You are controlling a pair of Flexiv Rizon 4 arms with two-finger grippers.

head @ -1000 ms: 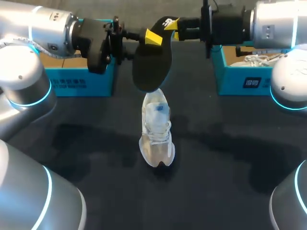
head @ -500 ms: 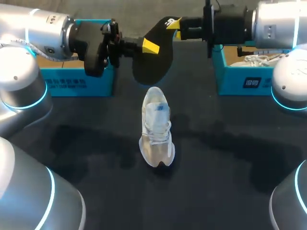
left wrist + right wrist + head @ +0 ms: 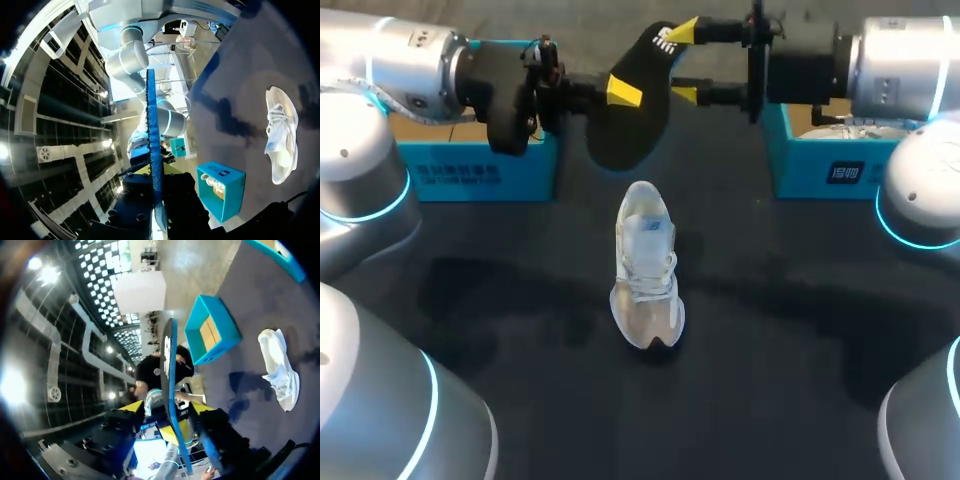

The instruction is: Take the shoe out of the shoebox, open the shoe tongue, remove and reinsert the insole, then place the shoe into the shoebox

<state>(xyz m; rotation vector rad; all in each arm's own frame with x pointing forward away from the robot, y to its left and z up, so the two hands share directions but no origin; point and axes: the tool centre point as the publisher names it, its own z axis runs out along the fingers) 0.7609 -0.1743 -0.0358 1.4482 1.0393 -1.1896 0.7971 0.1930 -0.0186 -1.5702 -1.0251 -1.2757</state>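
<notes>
With the black insole (image 3: 630, 125) pinched in the left claw (image 3: 620, 92) just above the white shoe (image 3: 646, 265), and the right claw (image 3: 688, 62) spread wide around its upper end, lower it toe-first into the shoe's opening.

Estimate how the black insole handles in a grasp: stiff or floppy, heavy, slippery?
Probably fairly stiff: the insole looks nearly straight edge-on in both wrist views, with no droop from the left gripper. Likely light: a thin sheet held near one edge. It may twist or slip if pushed into the shoe.
</notes>
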